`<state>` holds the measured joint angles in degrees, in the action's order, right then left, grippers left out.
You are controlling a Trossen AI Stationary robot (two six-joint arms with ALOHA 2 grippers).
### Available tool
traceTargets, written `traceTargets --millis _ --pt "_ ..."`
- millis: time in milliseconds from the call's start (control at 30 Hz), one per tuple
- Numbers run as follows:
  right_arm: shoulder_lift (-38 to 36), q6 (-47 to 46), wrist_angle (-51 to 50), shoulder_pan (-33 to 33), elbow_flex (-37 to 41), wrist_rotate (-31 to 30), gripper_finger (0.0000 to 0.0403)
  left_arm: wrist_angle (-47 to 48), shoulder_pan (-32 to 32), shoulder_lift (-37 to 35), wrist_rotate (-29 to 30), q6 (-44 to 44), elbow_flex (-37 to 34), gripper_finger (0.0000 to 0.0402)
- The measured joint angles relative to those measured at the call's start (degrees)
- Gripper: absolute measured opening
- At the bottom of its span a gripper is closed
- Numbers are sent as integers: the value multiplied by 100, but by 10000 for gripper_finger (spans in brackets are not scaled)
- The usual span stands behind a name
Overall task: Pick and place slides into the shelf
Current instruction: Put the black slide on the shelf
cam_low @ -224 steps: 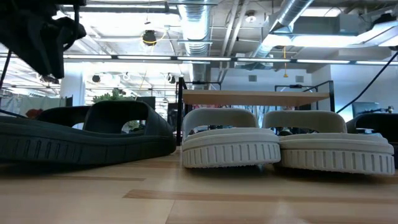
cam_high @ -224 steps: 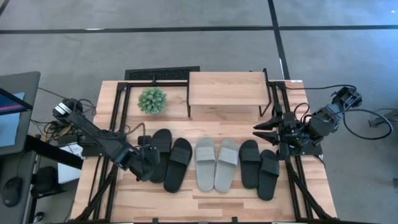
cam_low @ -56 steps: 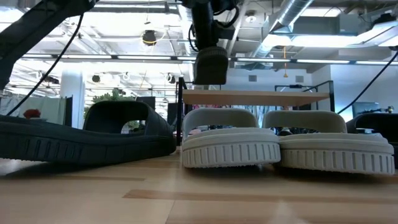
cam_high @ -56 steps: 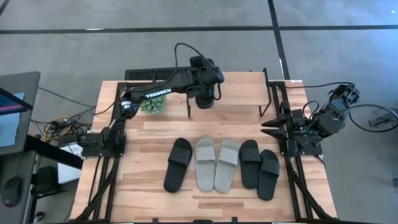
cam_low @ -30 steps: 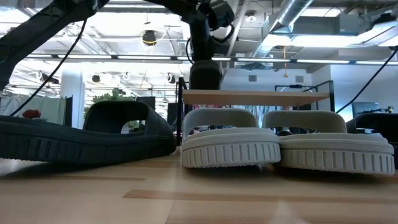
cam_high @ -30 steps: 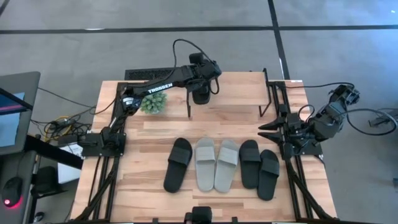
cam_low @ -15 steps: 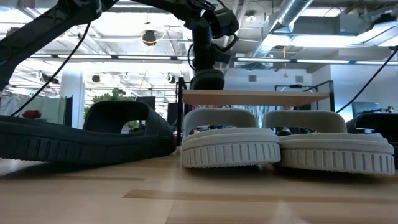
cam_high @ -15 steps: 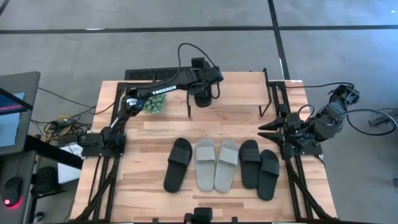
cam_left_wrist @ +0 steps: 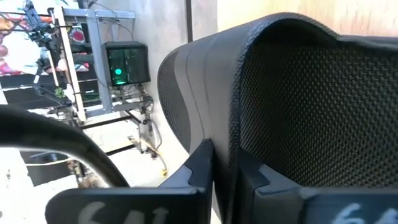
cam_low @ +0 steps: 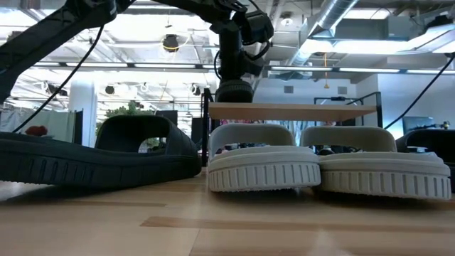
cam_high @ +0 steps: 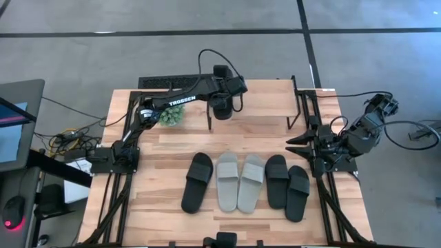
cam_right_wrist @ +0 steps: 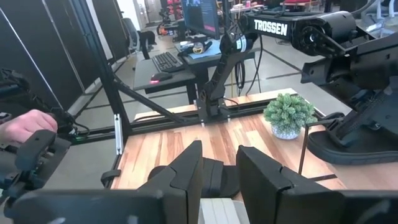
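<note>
**A:** Left gripper (cam_left_wrist: 219,163) is pinched on a black slide's (cam_high: 222,103) strap edge over the shelf (cam_high: 265,93) top. Right gripper (cam_high: 298,146) is parked at the table edge, fingers part open, empty.

**B:** Looks light, rubbery, bendy — strap is probably the best hold. Five slides (cam_high: 241,181) are on the table.

The counter (cam_high: 172,220) is pale wood in planks, smooth with a low sheen. The shelf (cam_high: 265,96) has a top board of like light wood on thin black metal legs. The black slide (cam_left_wrist: 298,106) at the left tool (cam_left_wrist: 221,168) shows a matt strap with a fine woven mesh lining, probably cloth. The grey slides (cam_low: 320,167) look like matt foam or rubber with ribbed sole edges. Both arms are dark matt plastic or metal.
</note>
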<state>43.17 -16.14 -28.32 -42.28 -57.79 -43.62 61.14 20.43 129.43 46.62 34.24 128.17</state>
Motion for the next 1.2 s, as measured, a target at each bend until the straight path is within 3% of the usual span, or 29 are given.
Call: traceTargets --millis 300,833,1200 --pt "0 0 -2 0 0 2 88 3 -93 4 -53 102 -3 35" --pt "0 -1 -42 0 0 11 88 474 -135 13 -524 89 451 132" --pt "1 0 -42 0 1 17 88 600 -147 13 -520 -131 458 162"
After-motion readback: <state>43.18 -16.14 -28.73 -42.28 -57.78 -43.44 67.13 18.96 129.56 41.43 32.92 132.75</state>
